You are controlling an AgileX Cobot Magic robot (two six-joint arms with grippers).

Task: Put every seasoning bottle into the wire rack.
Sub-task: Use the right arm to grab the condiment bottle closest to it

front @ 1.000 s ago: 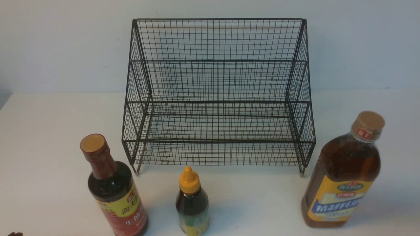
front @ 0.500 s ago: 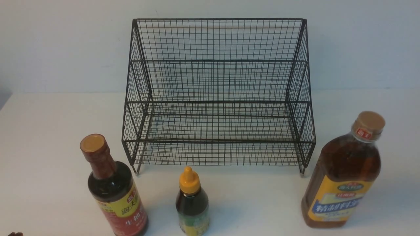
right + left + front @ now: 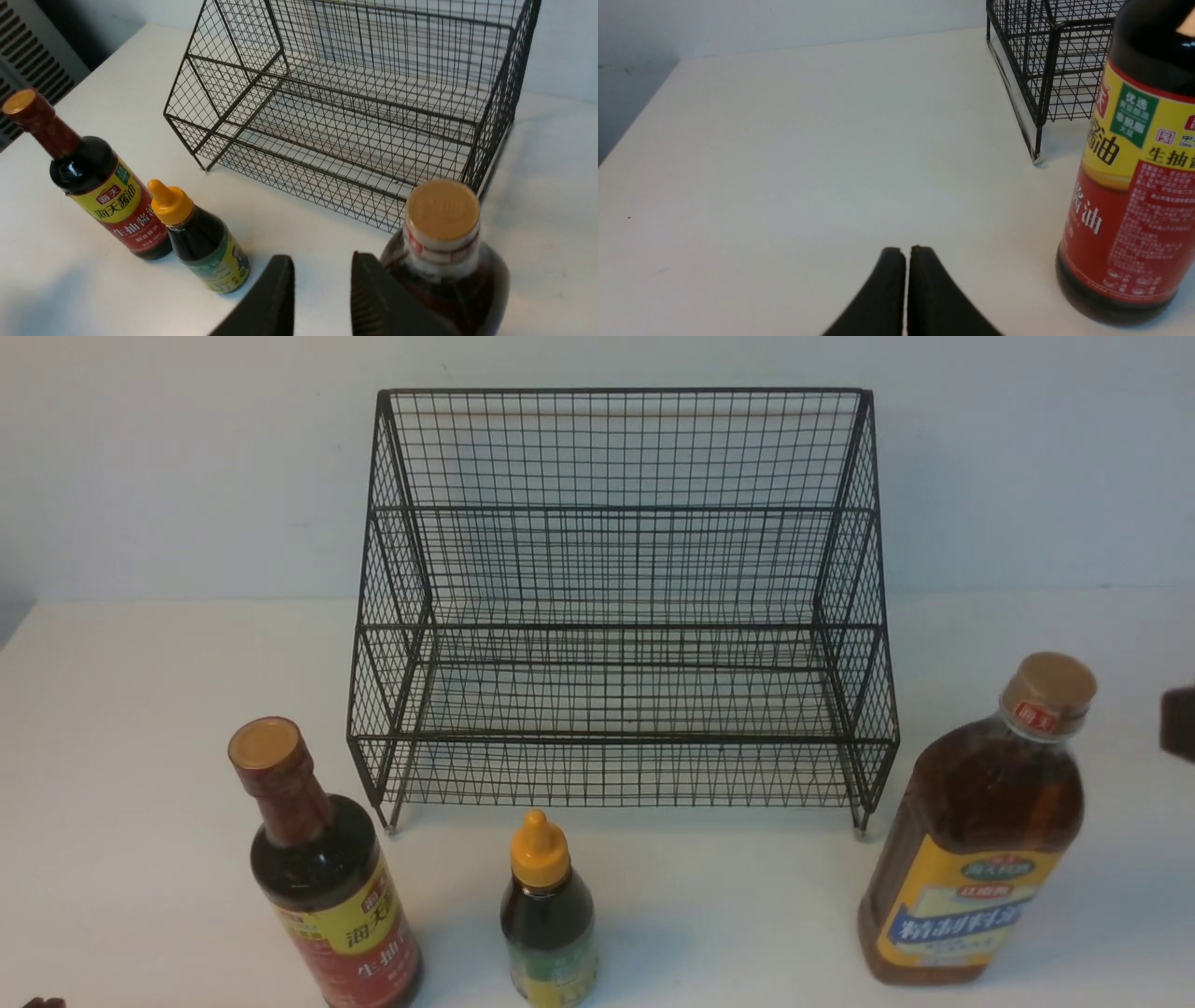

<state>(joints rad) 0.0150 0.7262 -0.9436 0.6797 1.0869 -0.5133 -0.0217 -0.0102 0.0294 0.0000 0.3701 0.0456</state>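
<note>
Newly in sight at right, right hand [image 3: 322,263], slightly open; left hand [image 3: 906,255] closed; white table [image 3: 140,709], pale wall [image 3: 187,476].

Bright, even, diffuse light in all three views.
Faint soft shadows on the white desk [image 3: 140,803]. Small glare spot on the dark long-necked bottle [image 3: 88,172] shoulder. Front view slightly soft, low contrast; wrist views sharper, slightly cool cast.

The black wire-mesh two-tier rack [image 3: 621,616] stands toward the back of the white tabletop [image 3: 140,709]. In front of it, three bottles stand upright on the tabletop in a row, apart from one another. The dark long-necked bottle with red-yellow label [image 3: 322,887] is on the left. The small dark bottle with yellow nozzle cap [image 3: 548,919] is in the middle. The tall amber bottle with tan cap [image 3: 976,840] is on the right.
</note>
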